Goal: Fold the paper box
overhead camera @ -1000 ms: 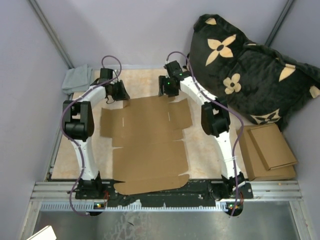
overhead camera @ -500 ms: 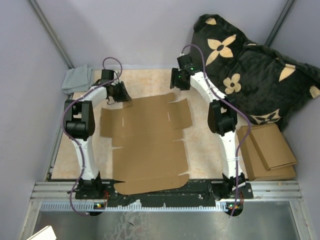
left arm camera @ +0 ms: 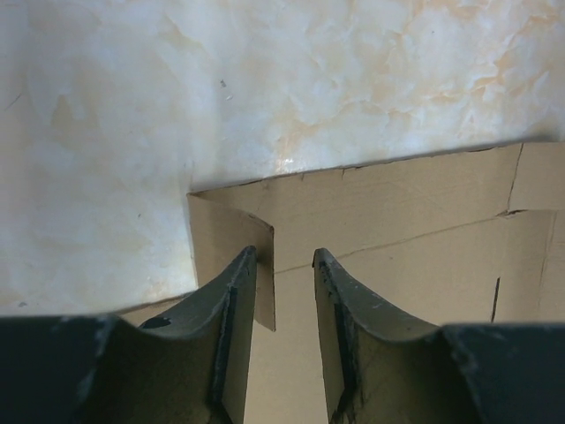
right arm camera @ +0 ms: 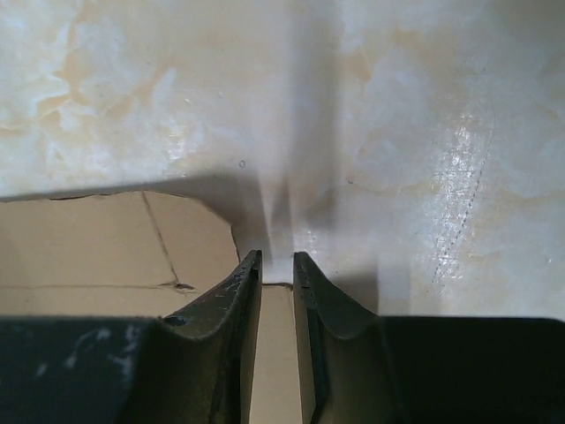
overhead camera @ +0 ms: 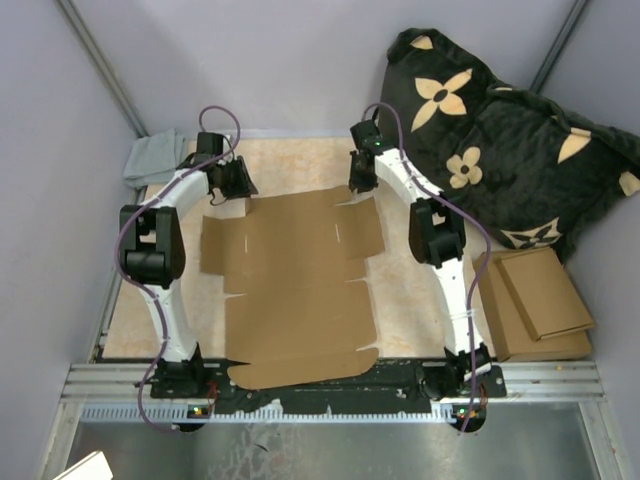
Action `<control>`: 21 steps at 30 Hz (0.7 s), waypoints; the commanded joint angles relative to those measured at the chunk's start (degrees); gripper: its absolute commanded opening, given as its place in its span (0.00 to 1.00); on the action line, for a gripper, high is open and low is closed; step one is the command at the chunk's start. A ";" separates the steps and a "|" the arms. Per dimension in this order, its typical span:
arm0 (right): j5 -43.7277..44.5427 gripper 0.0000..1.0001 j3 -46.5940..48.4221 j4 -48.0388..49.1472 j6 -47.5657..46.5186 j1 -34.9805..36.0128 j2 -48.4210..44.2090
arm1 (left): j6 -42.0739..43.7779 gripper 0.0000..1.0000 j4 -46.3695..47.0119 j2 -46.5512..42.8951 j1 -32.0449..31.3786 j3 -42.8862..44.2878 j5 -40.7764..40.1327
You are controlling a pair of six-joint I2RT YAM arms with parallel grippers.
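Observation:
The paper box (overhead camera: 295, 285) lies as a flat brown die-cut sheet on the marbled table (overhead camera: 290, 160). My left gripper (overhead camera: 238, 192) is at the sheet's far left corner. In the left wrist view the left gripper (left arm camera: 284, 256) has its jaws apart, and a small raised flap (left arm camera: 225, 238) stands between them against the left finger. My right gripper (overhead camera: 358, 185) is at the sheet's far edge by the rounded tab. In the right wrist view the right gripper (right arm camera: 277, 256) has its jaws a narrow gap apart over the cardboard edge (right arm camera: 88, 247), holding nothing.
A black cushion with tan flowers (overhead camera: 500, 140) fills the back right. A stack of thicker brown cardboard pieces (overhead camera: 540, 300) lies at the right. A grey cloth (overhead camera: 152, 158) sits at the back left corner. Grey walls close in the table.
My right arm swung from over the sheet's far middle out to the right, then settled at the far edge by the tab. My left gripper stayed about where it was.

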 commanded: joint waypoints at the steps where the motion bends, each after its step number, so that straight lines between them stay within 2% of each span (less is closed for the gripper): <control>1: 2.23 0.22 2.66 -0.70 -0.24 0.39 0.50 | 0.53 0.39 -0.90 -1.89 -0.18 -1.27 -0.96; 5: -1.50 0.23 2.04 0.45 -1.13 0.40 1.07 | 0.62 0.38 -0.37 -1.27 -0.18 -1.63 -0.54; 10: -7.38 0.24 -2.36 6.06 -1.80 0.82 -2.43 | -0.03 0.37 -0.46 -0.52 -0.22 -1.60 0.50; 16: -14.65 0.26 -1.05 8.14 -2.23 1.62 -3.17 | -0.04 0.37 -0.28 -0.06 -0.22 -1.72 1.38; 21: -14.41 0.27 0.74 8.36 -3.15 3.81 -3.76 | -0.05 0.36 -0.24 0.43 -0.24 -1.70 1.78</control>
